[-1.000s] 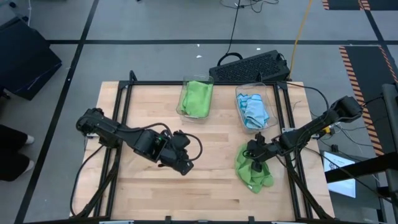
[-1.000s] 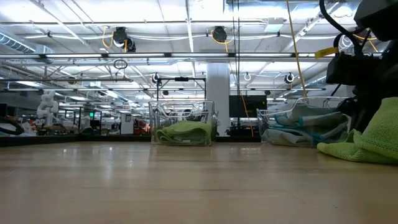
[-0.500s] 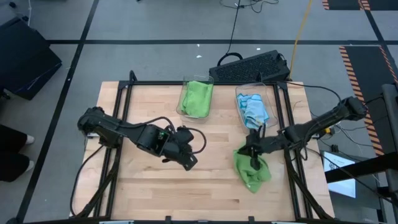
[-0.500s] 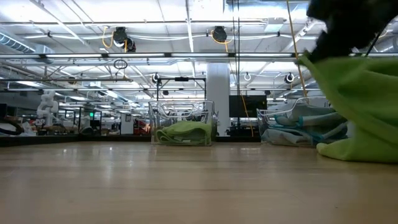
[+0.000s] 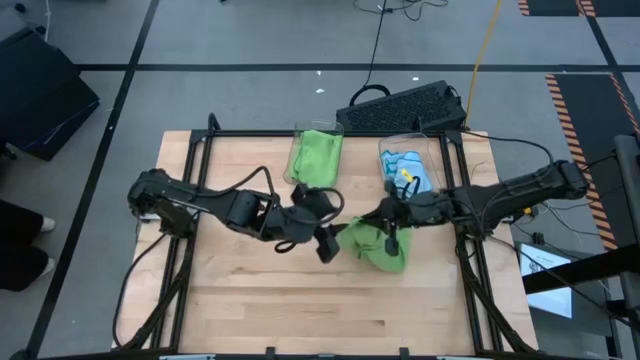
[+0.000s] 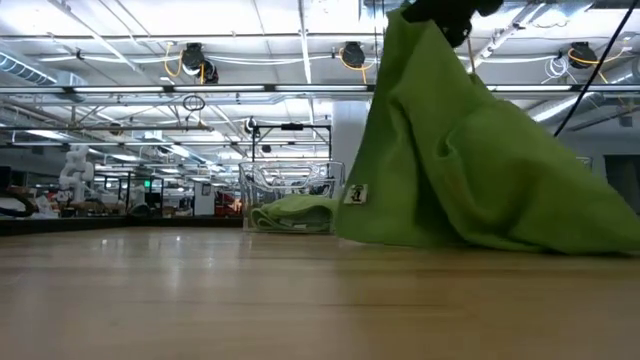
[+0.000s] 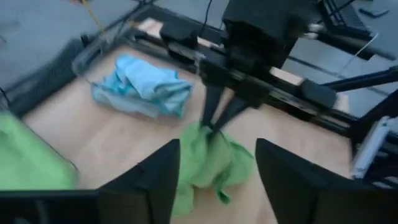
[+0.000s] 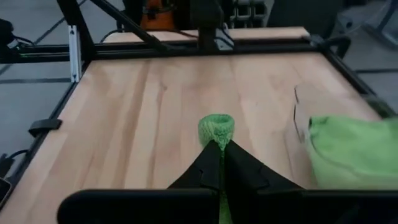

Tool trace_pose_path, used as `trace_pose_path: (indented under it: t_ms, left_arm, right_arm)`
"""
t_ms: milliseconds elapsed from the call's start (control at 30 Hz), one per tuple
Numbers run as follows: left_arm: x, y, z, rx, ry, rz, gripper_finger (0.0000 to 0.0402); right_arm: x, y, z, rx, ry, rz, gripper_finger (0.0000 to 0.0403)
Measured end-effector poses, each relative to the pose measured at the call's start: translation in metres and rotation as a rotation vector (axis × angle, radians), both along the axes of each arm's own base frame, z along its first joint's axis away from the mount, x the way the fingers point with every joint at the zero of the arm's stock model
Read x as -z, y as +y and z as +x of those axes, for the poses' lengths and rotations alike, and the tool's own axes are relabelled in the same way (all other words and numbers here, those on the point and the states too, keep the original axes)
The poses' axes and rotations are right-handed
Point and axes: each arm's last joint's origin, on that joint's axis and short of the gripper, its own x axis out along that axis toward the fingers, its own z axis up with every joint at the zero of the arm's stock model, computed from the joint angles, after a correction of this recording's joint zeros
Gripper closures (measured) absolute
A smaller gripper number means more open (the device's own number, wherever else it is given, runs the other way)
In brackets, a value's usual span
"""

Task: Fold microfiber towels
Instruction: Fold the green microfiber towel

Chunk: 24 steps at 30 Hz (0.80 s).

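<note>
Two claws over the middle of the desk (image 5: 230,290). My right claw (image 5: 388,226) is pinched on a lime green towel (image 5: 372,245); a small green nub of cloth bulges just past my closed fingertips (image 8: 217,163) in the right wrist view. The towel hangs from the pinch in a tent, its lower edge resting on the wood, a small tag visible near one edge in the low view. The claw itself is cut off at the top of the low view, and the towel blocks that view's right half.

My left claw (image 5: 325,246) sits just beside the towel's near edge, fingers (image 7: 152,180) spread wide, with nothing between them. Whether it touches the cloth I cannot tell.

Beyond both claws, near the far edge, two clear bins: one (image 5: 297,180) holds green towels (image 5: 318,156), the other (image 5: 384,176) holds light blue towels (image 5: 410,178). Blue bin sits just behind my right claw; its contents are crumpled, count unclear.

Open wood lies on the near side of both claws and out to the left, bounded by the black frame rails (image 5: 190,190).
</note>
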Motion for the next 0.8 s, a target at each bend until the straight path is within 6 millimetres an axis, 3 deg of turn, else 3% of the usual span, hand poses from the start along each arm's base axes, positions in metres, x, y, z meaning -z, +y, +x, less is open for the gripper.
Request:
trace_pose_path:
  t_ms: [167, 367, 633, 800]
  left_arm:
    - [-0.001, 0.018, 0.005, 0.009, 0.011, 0.077, 0.0159]
    - [0.002, 0.036, 0.005, 0.01, 0.058, 0.009, 0.0156]
    - [0.006, 0.028, 0.0, 0.042, 0.108, 0.002, 0.0156]
    - [0.031, 0.022, 0.002, -0.002, 0.164, -0.016, 0.0156]
  right_arm:
    - [-0.013, -0.001, 0.011, -0.031, -0.064, -0.044, 0.0402]
    - [-0.029, -0.009, 0.016, 0.004, -0.208, -0.028, 0.0402]
    - [-0.043, -0.023, 0.01, 0.06, -0.305, -0.019, 0.0402]
    - [-0.048, -0.031, 0.009, 0.094, -0.342, -0.022, 0.0399]
